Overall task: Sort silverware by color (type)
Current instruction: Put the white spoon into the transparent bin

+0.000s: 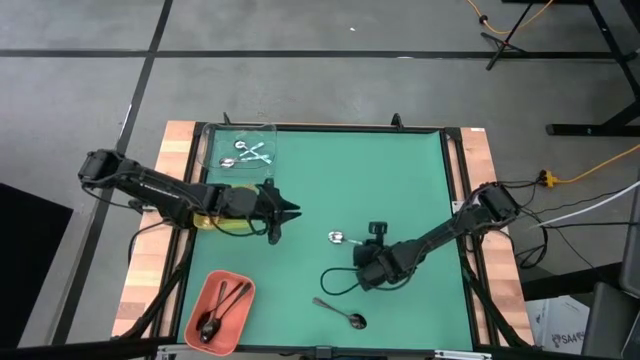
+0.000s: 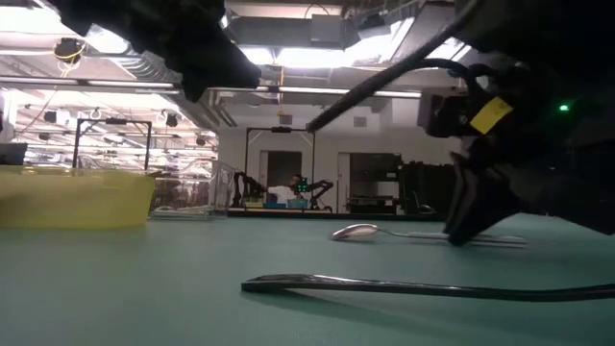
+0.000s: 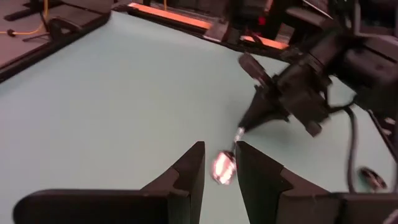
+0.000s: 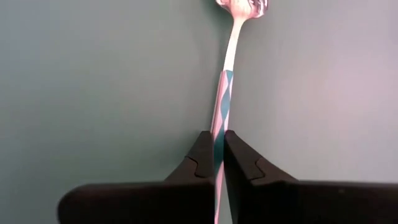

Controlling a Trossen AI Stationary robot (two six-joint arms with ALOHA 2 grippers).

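A silver spoon (image 1: 338, 238) lies on the green mat right of centre, and my right gripper (image 1: 360, 246) is shut on its handle. A dark spoon (image 1: 342, 314) lies loose on the mat nearer the front edge. The clear tray (image 1: 214, 136) at the far left holds silver spoons (image 1: 250, 153). The salmon tray (image 1: 203, 291) at the near left holds dark spoons (image 1: 222, 308). My left gripper (image 1: 290, 212) hangs open and holds nothing above the mat, just right of the yellow tray (image 1: 236, 229). My right gripper pinches the silver spoon's thin handle (image 4: 224, 118) between its two fingertips (image 4: 202, 152). The fingers slant down from the table's right side, with the handle running on ahead of them toward the bowl. The bowl (image 2: 354, 232) rests on the mat and the handle lies about level.
The dark spoon (image 2: 384, 284) lies between my right gripper and the front edge. A black cable (image 1: 335, 280) loops above the mat beside the right arm. The mat's middle and far right are bare green. Wooden table strips run along both sides.
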